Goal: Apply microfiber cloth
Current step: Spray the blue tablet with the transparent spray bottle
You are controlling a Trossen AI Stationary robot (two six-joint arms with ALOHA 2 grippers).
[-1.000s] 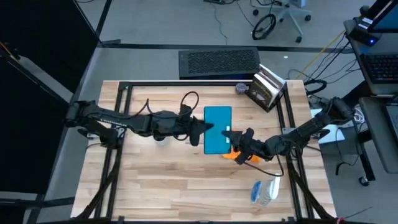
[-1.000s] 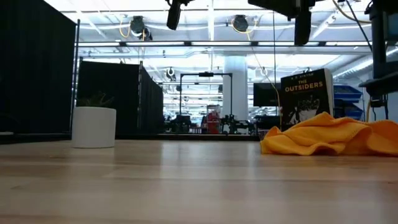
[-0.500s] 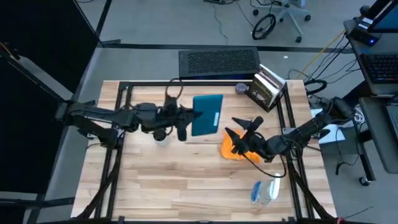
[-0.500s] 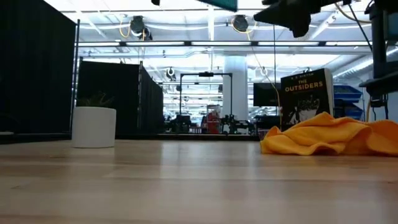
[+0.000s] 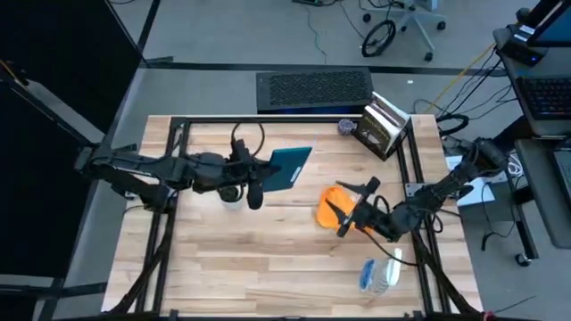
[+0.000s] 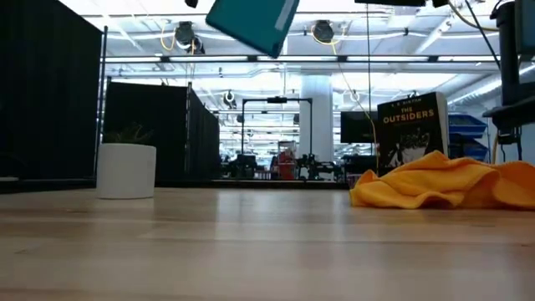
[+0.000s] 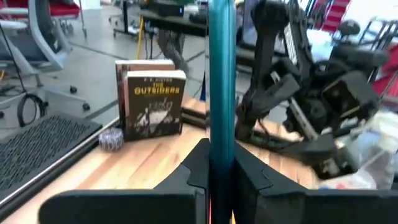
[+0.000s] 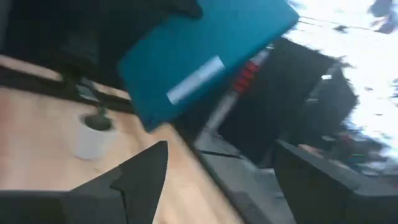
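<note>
1. The left gripper (image 5: 268, 169) is raised above the counter (image 5: 268, 259), its fingers (image 7: 196, 171) pinched on the lower edge of a teal tablet (image 5: 287, 168).
2. The tablet is tilted in the air; in the left wrist view it stands edge-on between the two fingers, rising straight out from them.
3. The right gripper (image 5: 343, 207) hangs over the orange cloth (image 5: 332, 207), its fingers (image 8: 140, 177) spread wide with nothing between them.
4. The cloth lies crumpled on the counter directly beneath the right fingers; whether they touch it cannot be told.
5. In the low view the cloth (image 6: 439, 182) rests in a soft heap on the wood.
6. A book (image 5: 382, 125) stands well beyond the right fingers at the counter's far edge.
7. A spray bottle (image 5: 379, 275) lies on its side in front of the right gripper.
8. A white cup (image 5: 232, 193) stands just below the left fingers.
</note>
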